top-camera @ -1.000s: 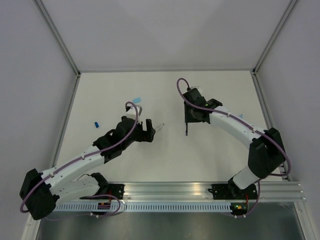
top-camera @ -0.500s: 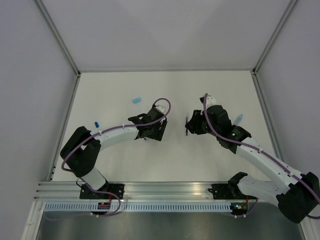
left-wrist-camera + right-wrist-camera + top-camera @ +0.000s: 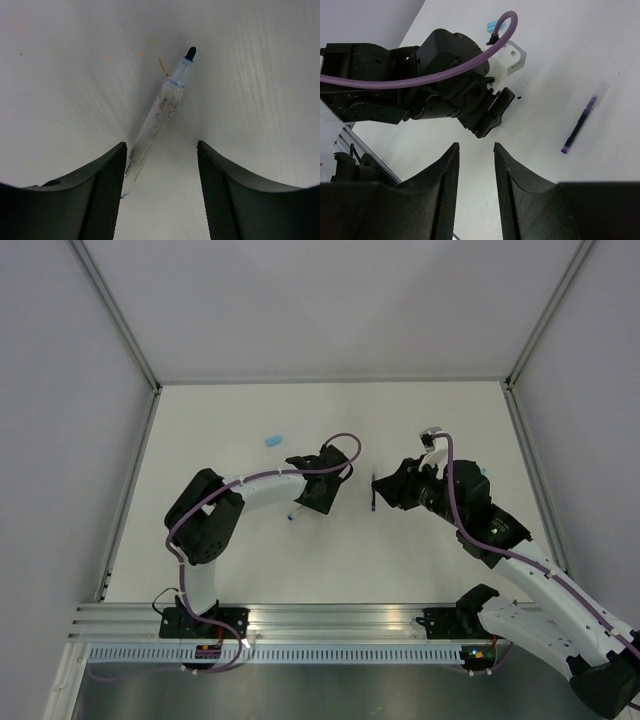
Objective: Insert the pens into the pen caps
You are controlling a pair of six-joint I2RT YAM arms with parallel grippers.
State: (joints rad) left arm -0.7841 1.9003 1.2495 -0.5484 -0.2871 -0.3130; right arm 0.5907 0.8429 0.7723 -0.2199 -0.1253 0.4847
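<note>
We see the left arm fold up: its elbow, down in the lower left corner a second ago, now stands left of centre. The left gripper [image 3: 160, 150] now sits over the whitish pen [image 3: 159, 110], a finger on either side. That pen, earlier showing at the gripper's right, now pokes out at its lower left. The right arm swings its elbow from the right edge toward the lower right corner. The right gripper [image 3: 476, 150] rises from above the black pen [image 3: 372, 492] to just right of it.
</note>
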